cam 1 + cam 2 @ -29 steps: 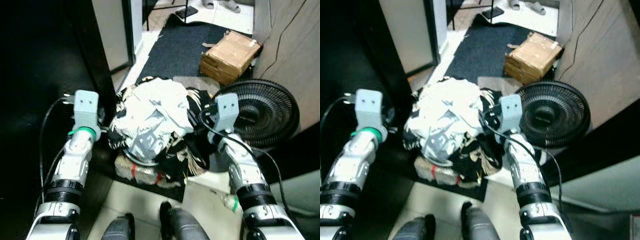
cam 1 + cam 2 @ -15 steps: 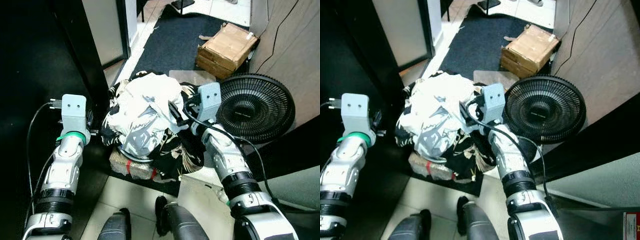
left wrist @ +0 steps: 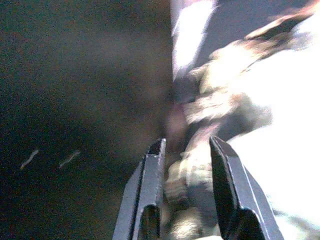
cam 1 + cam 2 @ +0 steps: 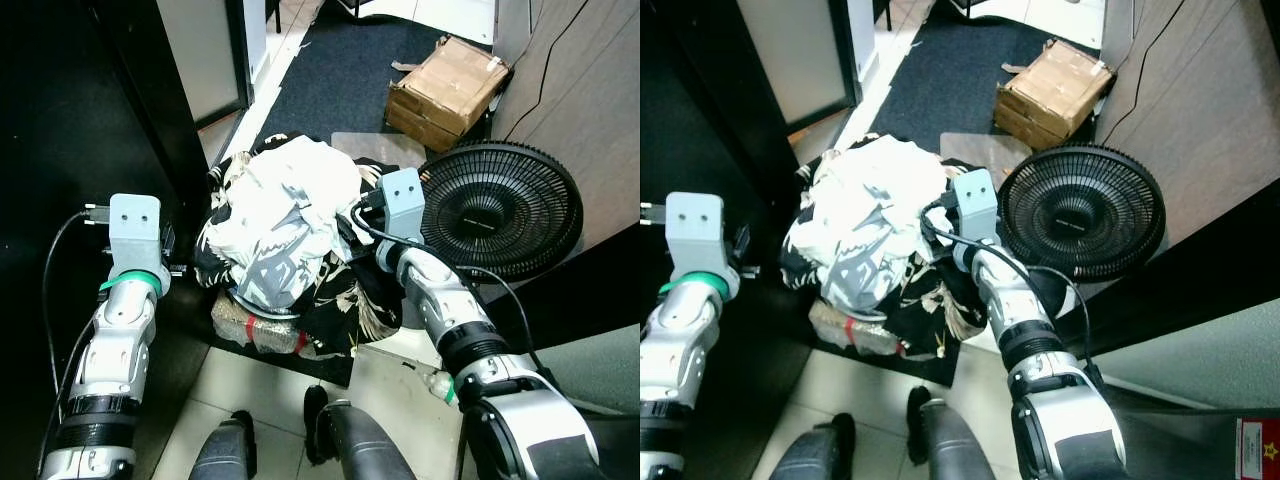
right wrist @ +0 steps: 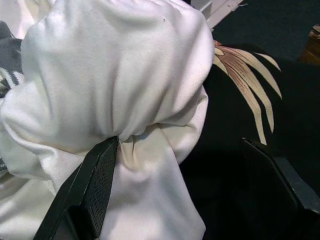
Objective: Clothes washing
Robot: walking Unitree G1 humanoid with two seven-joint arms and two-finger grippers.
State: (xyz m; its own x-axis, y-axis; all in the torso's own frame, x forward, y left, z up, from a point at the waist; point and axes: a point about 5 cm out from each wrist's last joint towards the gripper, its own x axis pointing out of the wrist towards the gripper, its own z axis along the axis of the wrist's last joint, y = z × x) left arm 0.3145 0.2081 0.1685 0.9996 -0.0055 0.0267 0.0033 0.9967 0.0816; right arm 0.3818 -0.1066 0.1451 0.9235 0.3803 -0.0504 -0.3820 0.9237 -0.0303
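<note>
A heap of white and black patterned clothes (image 4: 280,215) is piled on a basket (image 4: 255,328) on the floor in front of me. My left gripper (image 4: 178,262) is at the heap's left edge. In the left wrist view its gripper (image 3: 185,145) stands open, with blurred cloth just beyond the fingers (image 3: 150,175). My right gripper (image 4: 347,222) presses into the heap's right side. In the right wrist view that gripper (image 5: 180,142) is open wide, and a bunched white garment (image 5: 115,85) bulges between its fingers (image 5: 95,185), next to black cloth with a tan leaf print (image 5: 250,95).
A black floor fan (image 4: 500,210) stands right beside my right arm. A cardboard box (image 4: 450,88) sits on a dark mat (image 4: 330,90) beyond it. A dark cabinet (image 4: 60,120) walls the left, a wooden panel (image 4: 590,110) the right. My feet (image 4: 335,450) are close to the basket.
The whole view has shifted as the camera moved. My right gripper has pushed in from the heap's right edge towards the white garment. The left gripper stays at the heap's left edge.
</note>
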